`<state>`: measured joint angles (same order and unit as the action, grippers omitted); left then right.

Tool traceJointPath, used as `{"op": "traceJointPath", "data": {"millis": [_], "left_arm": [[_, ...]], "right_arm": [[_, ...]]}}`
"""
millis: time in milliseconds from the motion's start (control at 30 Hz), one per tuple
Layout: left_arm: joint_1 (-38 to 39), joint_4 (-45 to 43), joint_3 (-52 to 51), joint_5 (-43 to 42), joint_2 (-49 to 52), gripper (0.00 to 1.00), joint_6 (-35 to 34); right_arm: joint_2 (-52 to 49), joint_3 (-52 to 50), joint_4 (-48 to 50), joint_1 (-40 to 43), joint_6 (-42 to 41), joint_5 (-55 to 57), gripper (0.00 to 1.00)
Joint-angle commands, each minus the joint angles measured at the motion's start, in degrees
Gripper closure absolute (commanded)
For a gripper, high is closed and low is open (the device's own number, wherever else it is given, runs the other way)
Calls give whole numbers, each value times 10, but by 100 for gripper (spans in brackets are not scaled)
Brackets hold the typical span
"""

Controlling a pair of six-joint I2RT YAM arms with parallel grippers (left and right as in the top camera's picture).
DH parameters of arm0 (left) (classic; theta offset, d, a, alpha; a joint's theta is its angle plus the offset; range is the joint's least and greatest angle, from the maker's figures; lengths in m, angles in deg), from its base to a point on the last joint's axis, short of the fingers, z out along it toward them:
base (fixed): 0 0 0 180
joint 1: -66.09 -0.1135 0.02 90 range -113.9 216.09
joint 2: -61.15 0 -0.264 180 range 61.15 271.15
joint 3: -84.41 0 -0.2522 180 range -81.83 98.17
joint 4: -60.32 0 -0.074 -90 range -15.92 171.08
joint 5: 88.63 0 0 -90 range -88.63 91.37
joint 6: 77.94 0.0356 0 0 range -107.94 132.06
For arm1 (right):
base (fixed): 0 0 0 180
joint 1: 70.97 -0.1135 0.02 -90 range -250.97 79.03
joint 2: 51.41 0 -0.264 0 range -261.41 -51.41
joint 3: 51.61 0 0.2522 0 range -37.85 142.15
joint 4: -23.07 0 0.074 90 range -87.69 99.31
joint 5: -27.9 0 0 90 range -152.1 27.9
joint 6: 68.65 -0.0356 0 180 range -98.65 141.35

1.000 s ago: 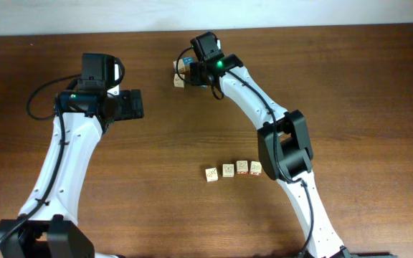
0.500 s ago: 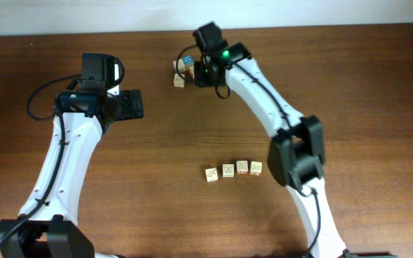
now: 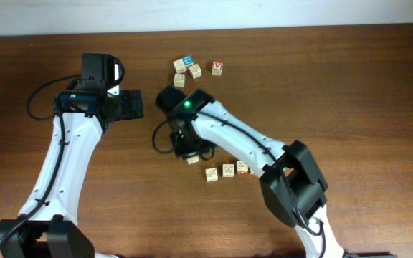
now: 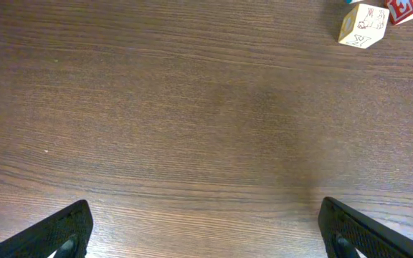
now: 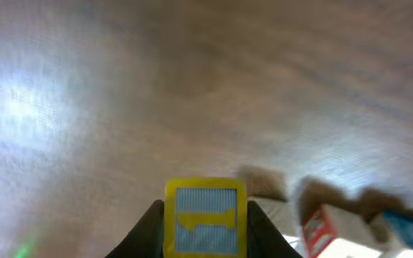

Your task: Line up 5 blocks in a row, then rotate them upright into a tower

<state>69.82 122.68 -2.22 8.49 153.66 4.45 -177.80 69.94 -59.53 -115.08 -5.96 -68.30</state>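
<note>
My right gripper (image 5: 205, 228) is shut on a block (image 5: 205, 215) whose facing side has a yellow border and blue stripes. In the overhead view that gripper (image 3: 188, 149) hangs over the table's middle, and the held block (image 3: 193, 160) peeks out beneath it. Just to its right, three blocks lie in a short row (image 3: 211, 174), (image 3: 228, 170), (image 3: 242, 167); the right arm hides the row's right end. My left gripper (image 3: 132, 104) is open above bare wood at the left, with nothing between its fingers (image 4: 63, 231).
At the far middle sits a cluster of pale cubes (image 3: 180, 79), (image 3: 195, 70), a blue-topped cube (image 3: 187, 60) and a red "V" cube (image 3: 216, 67). The left wrist view catches one pale cube (image 4: 363, 25) at its top right. The right arm (image 3: 235, 140) stretches across the table's middle.
The right gripper closed on a block at the far cluster and swung with it toward me, to the left end of the near row. The left arm stayed put.
</note>
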Motion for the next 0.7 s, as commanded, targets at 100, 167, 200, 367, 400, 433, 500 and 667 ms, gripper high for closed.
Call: {"op": "traceJointPath", "data": {"millis": [100,167,200,367,400,433,500,667], "left_arm": [[-1,0,7,2,1,1,-7],[-1,0,7,2,1,1,-7],[-1,0,7,2,1,1,-7],[-1,0,7,2,1,1,-7],[-1,0,7,2,1,1,-7],[-1,0,7,2,1,1,-7],[-1,0,7,2,1,1,-7],[-1,0,7,2,1,1,-7]], "right_arm": [[2,-54,3,-38,-9,-49,76],[2,-63,-6,-38,-9,-61,77],[2,-64,-10,-38,-9,-61,77],[-24,-71,-7,-26,-22,-60,77],[-33,-71,-3,-23,-22,-61,77],[-36,-71,-1,-21,-22,-61,77],[-45,-71,13,-8,-21,-54,76],[-45,-71,49,1,-21,-45,45]]}}
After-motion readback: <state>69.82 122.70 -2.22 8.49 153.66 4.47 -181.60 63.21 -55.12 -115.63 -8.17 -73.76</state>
